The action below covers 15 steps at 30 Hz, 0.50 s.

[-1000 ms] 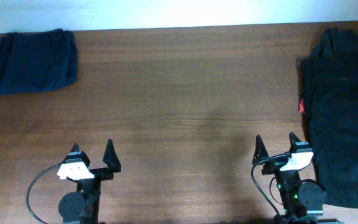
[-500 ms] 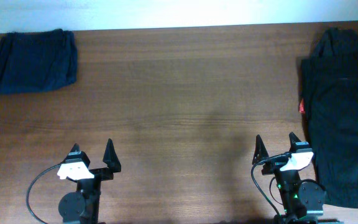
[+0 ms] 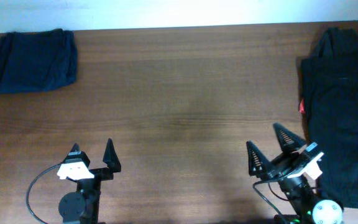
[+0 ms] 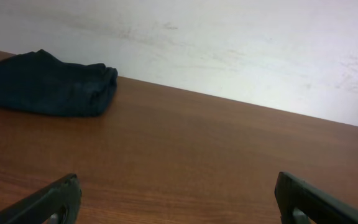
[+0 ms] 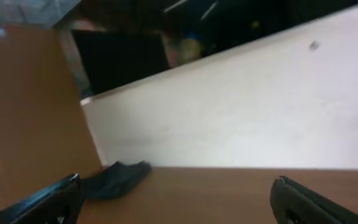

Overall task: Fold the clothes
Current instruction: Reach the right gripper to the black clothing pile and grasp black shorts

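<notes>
The navy garment (image 3: 33, 60) lies by the table's (image 3: 185, 93) ten-o'clock corner, the black pile (image 3: 344, 112) overhangs its three-o'clock edge, open wood between; left gripper (image 3: 92, 151) at seven and right gripper (image 3: 265, 138) at five gape wide, holding nothing.

Table (image 3: 179, 93): brown wood, fine grain, smooth, low sheen. Navy garment (image 3: 33, 60), upper left: soft matt cloth, creased. Black garments (image 3: 344, 106), right edge: matt cloth, rumpled. Wall (image 4: 229, 43): pale, matt, faintly scuffed. Right gripper (image 3: 263, 135): black matt fingers, ridged.
</notes>
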Each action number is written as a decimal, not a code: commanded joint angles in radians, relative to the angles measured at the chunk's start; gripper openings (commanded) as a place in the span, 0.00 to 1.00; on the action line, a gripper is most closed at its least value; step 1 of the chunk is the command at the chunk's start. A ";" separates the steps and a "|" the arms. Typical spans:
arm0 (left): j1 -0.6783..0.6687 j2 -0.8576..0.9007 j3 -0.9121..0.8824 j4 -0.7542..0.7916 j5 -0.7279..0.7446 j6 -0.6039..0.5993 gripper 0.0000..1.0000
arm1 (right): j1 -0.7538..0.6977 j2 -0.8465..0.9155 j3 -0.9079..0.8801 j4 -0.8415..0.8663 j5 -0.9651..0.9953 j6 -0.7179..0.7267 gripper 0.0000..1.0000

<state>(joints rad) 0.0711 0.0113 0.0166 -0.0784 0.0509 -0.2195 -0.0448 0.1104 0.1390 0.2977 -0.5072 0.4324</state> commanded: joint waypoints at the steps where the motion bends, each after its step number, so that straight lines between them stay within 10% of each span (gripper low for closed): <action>1: -0.003 -0.006 -0.008 0.002 -0.003 0.016 0.99 | 0.005 0.169 0.152 0.006 0.133 -0.145 0.99; 15: -0.003 -0.006 -0.008 0.002 -0.003 0.016 0.99 | -0.001 1.591 1.472 -0.927 0.938 -0.601 0.99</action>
<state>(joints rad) 0.0711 0.0093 0.0166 -0.0784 0.0475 -0.2195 -0.0448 1.5631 1.4662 -0.5312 0.2592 -0.1131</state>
